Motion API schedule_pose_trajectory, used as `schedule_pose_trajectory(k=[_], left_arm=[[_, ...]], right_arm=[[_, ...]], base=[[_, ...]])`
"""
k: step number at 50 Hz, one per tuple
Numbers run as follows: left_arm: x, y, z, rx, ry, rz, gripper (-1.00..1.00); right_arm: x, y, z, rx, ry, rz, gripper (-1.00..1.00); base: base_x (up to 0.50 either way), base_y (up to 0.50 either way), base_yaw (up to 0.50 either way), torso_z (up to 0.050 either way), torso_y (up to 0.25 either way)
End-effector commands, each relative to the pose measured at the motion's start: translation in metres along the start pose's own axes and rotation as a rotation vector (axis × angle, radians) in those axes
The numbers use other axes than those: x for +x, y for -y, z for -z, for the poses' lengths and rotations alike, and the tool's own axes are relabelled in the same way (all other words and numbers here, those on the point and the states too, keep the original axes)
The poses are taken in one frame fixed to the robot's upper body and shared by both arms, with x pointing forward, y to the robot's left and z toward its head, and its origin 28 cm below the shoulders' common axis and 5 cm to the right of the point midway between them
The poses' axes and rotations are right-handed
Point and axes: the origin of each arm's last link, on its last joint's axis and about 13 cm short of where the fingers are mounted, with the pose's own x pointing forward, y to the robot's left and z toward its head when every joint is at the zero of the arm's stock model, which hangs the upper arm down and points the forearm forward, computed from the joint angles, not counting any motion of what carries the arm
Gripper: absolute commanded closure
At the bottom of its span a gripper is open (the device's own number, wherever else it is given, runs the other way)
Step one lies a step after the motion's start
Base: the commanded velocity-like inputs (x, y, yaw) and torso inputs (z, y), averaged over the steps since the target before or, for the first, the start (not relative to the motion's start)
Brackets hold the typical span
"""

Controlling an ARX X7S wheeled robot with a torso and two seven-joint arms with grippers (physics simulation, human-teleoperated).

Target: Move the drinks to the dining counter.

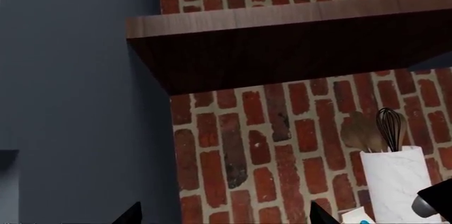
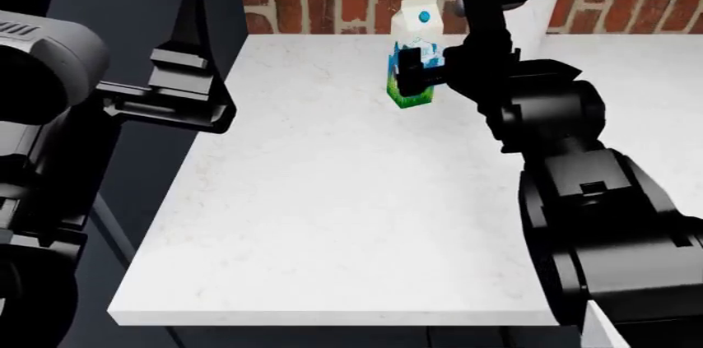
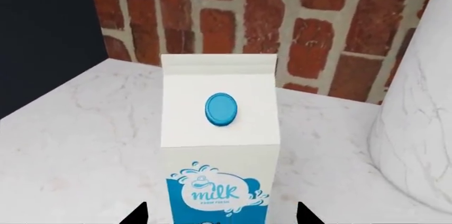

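Note:
A white milk carton [image 2: 419, 25] with a blue cap and blue-and-green print stands upright near the back of a white marble counter [image 2: 329, 200], close to the brick wall. My right gripper [image 2: 426, 68] is open, one black finger on each side of the carton's lower part. The right wrist view shows the carton [image 3: 219, 144] centred in my right gripper [image 3: 220, 214], with a small gap to each fingertip. My left gripper [image 1: 226, 216] is open and empty, raised off the counter's left edge, its finger [image 2: 193, 23] pointing up. The dining counter is out of view.
A white marble utensil holder [image 1: 395, 181] with a whisk [image 1: 389, 126] and wooden spoons stands right of the carton; it also shows as a holder [image 3: 416, 128] close beside it. A dark wooden shelf [image 1: 282, 38] juts from the brick wall above. A dark grey wall lies left.

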Motion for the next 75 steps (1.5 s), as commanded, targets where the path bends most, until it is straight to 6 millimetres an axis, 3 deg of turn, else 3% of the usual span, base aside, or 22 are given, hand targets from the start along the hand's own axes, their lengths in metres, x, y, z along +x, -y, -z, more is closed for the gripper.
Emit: schedule_pose_trajectory(k=[1,20,24,41,68,69,75], left_arm=[[0.000,0.000,0.002,0.005,-0.009,-0.002,-1.00],[0.004,0.002,0.017,-0.015,-0.033,0.014,-1.00],[0.000,0.002,0.016,0.043,0.022,-0.054,-1.00],[0.002,0.005,0.020,0.044,0.011,-0.038,-1.00],[-0.002,0.006,0.019,0.029,0.057,0.003,-1.00],[-0.002,0.006,0.019,0.030,0.056,0.002,-1.00],[-0.001,0.006,0.020,0.025,0.053,-0.006,-1.00]], right_arm=[[0.000,0.000,0.001,-0.001,-0.014,-0.003,-1.00],[-0.002,0.002,0.003,0.015,-0.038,0.019,-1.00],[-0.002,0.002,0.001,0.012,-0.034,0.015,-1.00],[-0.008,0.001,-0.038,-0.047,0.054,-0.006,-1.00],[-0.005,-0.002,-0.029,-0.068,0.020,-0.046,-1.00],[-0.005,-0.001,-0.030,-0.065,0.032,-0.025,1.00],[-0.006,0.002,-0.031,-0.072,0.045,-0.016,1.00]], base=[[0.00,0.00,0.00,0.000,0.000],[0.00,0.00,0.00,0.000,0.000],[0.00,0.00,0.00,0.000,0.000],[0.00,0.00,0.00,0.000,0.000],[0.00,0.00,0.00,0.007,-0.146],[0.00,0.00,0.00,0.000,0.000],[0.00,0.00,0.00,0.000,0.000]])
